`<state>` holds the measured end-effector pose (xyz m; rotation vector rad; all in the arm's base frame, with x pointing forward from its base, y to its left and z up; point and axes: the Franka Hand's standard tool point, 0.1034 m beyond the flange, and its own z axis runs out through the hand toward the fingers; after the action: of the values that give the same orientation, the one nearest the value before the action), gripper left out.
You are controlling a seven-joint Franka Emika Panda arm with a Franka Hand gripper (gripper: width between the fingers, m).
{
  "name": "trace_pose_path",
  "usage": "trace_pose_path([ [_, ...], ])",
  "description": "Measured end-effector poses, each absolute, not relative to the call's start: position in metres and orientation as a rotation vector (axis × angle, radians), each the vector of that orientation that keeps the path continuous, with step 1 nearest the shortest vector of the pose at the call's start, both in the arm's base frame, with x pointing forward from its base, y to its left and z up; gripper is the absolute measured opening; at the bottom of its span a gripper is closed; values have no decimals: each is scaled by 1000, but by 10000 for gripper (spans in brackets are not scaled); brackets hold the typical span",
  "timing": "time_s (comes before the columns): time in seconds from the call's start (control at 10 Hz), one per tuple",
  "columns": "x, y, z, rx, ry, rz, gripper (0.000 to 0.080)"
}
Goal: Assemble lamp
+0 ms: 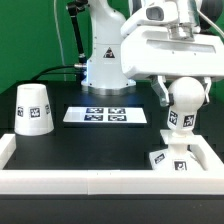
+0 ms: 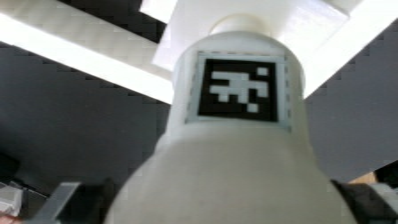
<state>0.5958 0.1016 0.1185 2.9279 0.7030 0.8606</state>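
Observation:
My gripper (image 1: 178,88) is shut on the round white bulb (image 1: 181,103) and holds it neck down, standing in the top of the base. The bulb's neck carries a tag and its tip sits in the top of the square base (image 1: 172,160), which lies at the front on the exterior view's right. In the wrist view the bulb (image 2: 222,140) fills the picture, its tag facing me, with the dark fingers (image 2: 61,198) on either side of its wide part. The tapered shade (image 1: 33,108) stands upright at the exterior view's left.
The marker board (image 1: 105,116) lies flat in the middle of the black table. A raised white wall (image 1: 90,182) runs along the table's front and sides. The arm's white base (image 1: 105,60) stands at the back.

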Motion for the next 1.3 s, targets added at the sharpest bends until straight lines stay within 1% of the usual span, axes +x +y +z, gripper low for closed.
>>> trace_pose_path([
  [0.3, 596, 101, 118, 2925, 702, 867, 577],
  [0.4, 596, 101, 118, 2925, 702, 867, 654],
  [0.5, 596, 101, 118, 2925, 702, 867, 686],
  [0.6, 596, 101, 118, 2925, 702, 867, 696],
  [1.0, 596, 101, 118, 2925, 702, 867, 698],
  [1.1, 595, 103, 122, 2928, 704, 863, 698],
  [1.3, 595, 108, 134, 2923, 718, 871, 698],
])
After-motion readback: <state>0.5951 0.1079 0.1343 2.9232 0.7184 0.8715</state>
